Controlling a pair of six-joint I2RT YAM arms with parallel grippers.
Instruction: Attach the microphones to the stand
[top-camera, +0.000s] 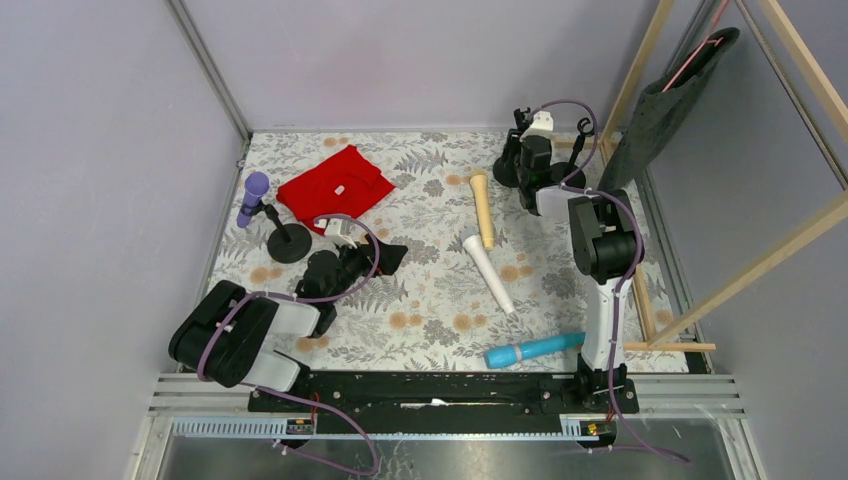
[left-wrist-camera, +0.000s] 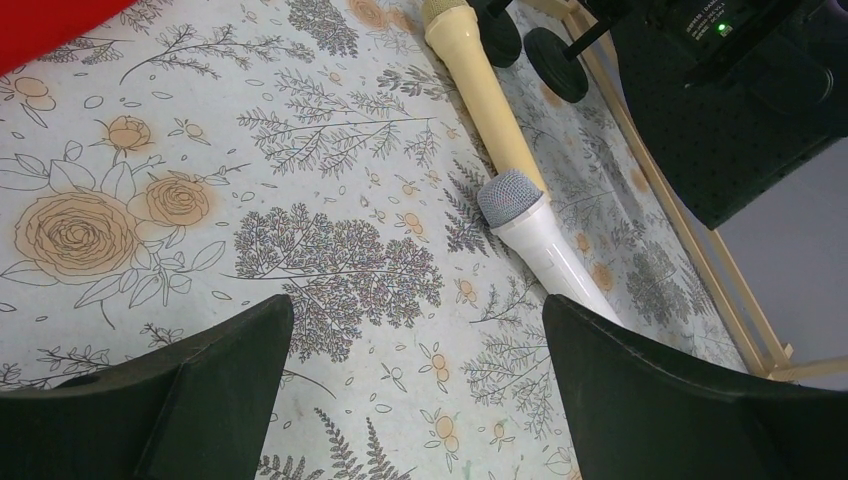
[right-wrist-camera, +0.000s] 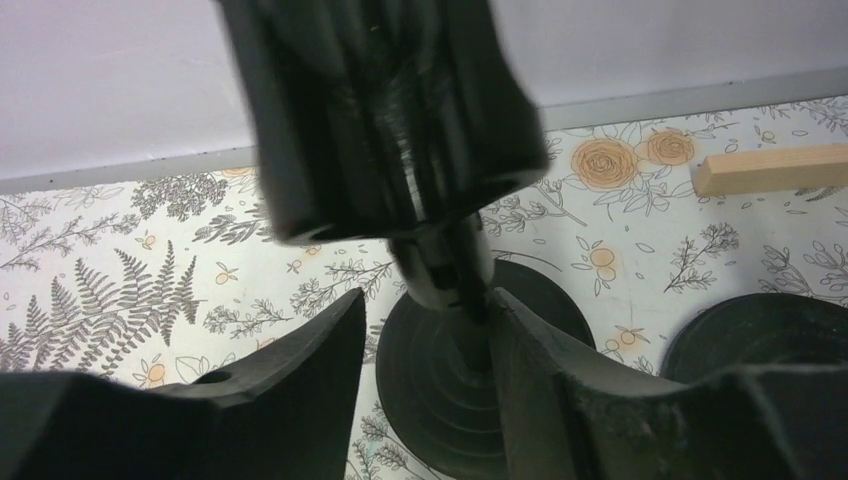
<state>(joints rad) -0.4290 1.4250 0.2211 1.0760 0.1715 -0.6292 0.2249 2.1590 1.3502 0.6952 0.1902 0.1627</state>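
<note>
Black stand (right-wrist-camera: 440, 395) has its post between the 2 half-spread fingers of the right pincer (right-wrist-camera: 425, 312), touching 1 and clear of the other; the left pincer (left-wrist-camera: 415, 315) gapes wide over the table (left-wrist-camera: 150, 120); ahead of it, rightward, the white microphone (left-wrist-camera: 545, 255) lies just beside the cream-yellow microphone (left-wrist-camera: 490, 100).

Bare mat (top-camera: 420, 300) spreads through the middle of the top view, between the left gripper (top-camera: 345, 262) and the white mic (top-camera: 488, 270). The white mic and cream mic (top-camera: 482, 207) lie almost end to end and bar the centre right. The blue mic (top-camera: 535, 349) crosses the lower right. At upper left, the red cloth (top-camera: 335, 185) and the stand (top-camera: 289, 243) bearing the purple mic (top-camera: 253, 195) sit close together. At upper right, the right gripper (right-wrist-camera: 425, 305) straddles a post (right-wrist-camera: 445, 270), with room only on its left side. A wooden frame (top-camera: 645, 300) hems the right edge
</note>
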